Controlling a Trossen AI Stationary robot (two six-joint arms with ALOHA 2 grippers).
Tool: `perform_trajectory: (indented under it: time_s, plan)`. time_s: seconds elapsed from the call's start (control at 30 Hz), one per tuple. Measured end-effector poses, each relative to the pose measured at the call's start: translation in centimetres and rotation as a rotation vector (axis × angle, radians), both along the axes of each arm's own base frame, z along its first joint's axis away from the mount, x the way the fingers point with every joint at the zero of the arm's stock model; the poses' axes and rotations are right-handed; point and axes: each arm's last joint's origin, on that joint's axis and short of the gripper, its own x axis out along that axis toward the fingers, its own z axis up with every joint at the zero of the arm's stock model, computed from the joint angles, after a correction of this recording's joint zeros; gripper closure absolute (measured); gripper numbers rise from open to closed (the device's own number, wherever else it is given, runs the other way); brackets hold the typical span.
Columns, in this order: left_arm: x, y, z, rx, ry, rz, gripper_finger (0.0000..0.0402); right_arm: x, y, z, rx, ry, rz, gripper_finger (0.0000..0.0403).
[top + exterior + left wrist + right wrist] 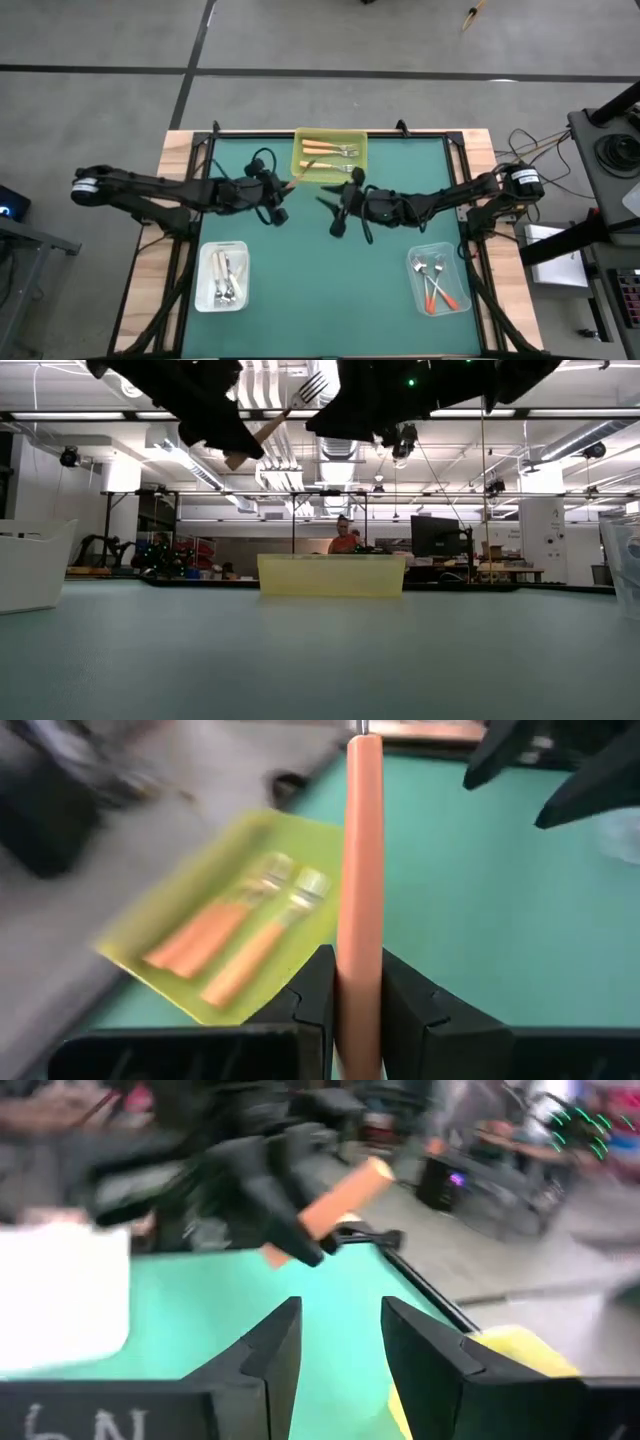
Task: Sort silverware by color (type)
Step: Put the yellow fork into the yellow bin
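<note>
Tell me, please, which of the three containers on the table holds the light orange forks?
The yellow tray at the table's far edge, between the two arms. The white bin holds white-handled forks, and the clear bin holds red-orange ones.

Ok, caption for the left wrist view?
Left hand shut on a light orange fork above the yellow tray holding two more.

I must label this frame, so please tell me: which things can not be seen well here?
- Held fork: tines cut off by the left wrist view's top edge; the left tool hides its lower handle.
- Yellow tray: in the low view its wall hides the contents.
- White bin: fork count too small in the high view.
- Clear bin: the same.
- Person: far, partly hidden.
</note>
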Motion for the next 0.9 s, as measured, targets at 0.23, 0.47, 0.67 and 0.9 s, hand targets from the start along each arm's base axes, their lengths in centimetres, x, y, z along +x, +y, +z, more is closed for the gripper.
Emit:
perform_trajectory:
  time_s: [0.23,0.47,0.67,0.9]
  plan:
    - [-1.4,0.2,0.2,-0.279,0.027,-0.219,0.0370,1.2,2.7,2.2,-0.333,0.215,0.176,0.0280]
    - [-1.5,-0.3,-0.8,-0.497,0.106,-0.346,0.0371,2.9,4.9,4.7,-0.544,0.419,0.287,0.0280]
    - [-1.3,-0.7,-1.5,-0.708,0.139,-0.344,0.0371,4.8,5.1,5.5,-0.570,0.588,0.321,0.0279]
    - [-1.1,-0.8,-2.0,-0.898,0.167,-0.334,0.0369,7.2,5.7,4.8,-0.671,0.777,0.340,0.0259]
